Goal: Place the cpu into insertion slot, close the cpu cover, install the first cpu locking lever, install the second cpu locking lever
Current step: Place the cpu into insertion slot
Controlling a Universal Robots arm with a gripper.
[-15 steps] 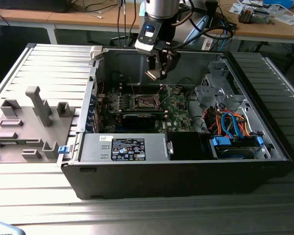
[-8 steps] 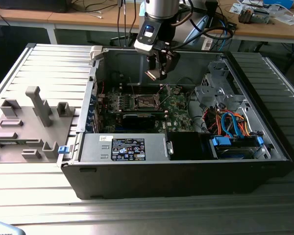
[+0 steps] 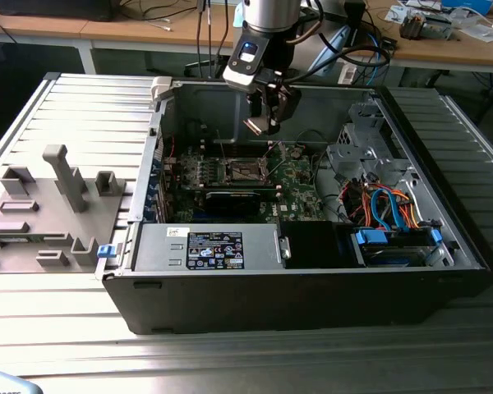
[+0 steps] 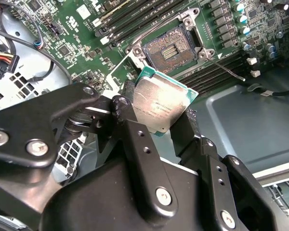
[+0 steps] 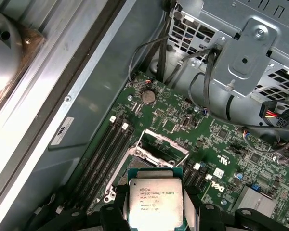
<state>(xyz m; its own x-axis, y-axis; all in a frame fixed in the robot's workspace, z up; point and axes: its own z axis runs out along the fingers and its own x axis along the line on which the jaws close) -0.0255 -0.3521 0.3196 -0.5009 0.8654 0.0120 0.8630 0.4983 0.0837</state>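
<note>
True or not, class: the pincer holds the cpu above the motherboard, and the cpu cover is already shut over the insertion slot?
Not right. The cpu cover is open, swung up off the insertion slot, whose contacts lie bare in the second wrist view. The pincer does hold the cpu above the motherboard.
</note>
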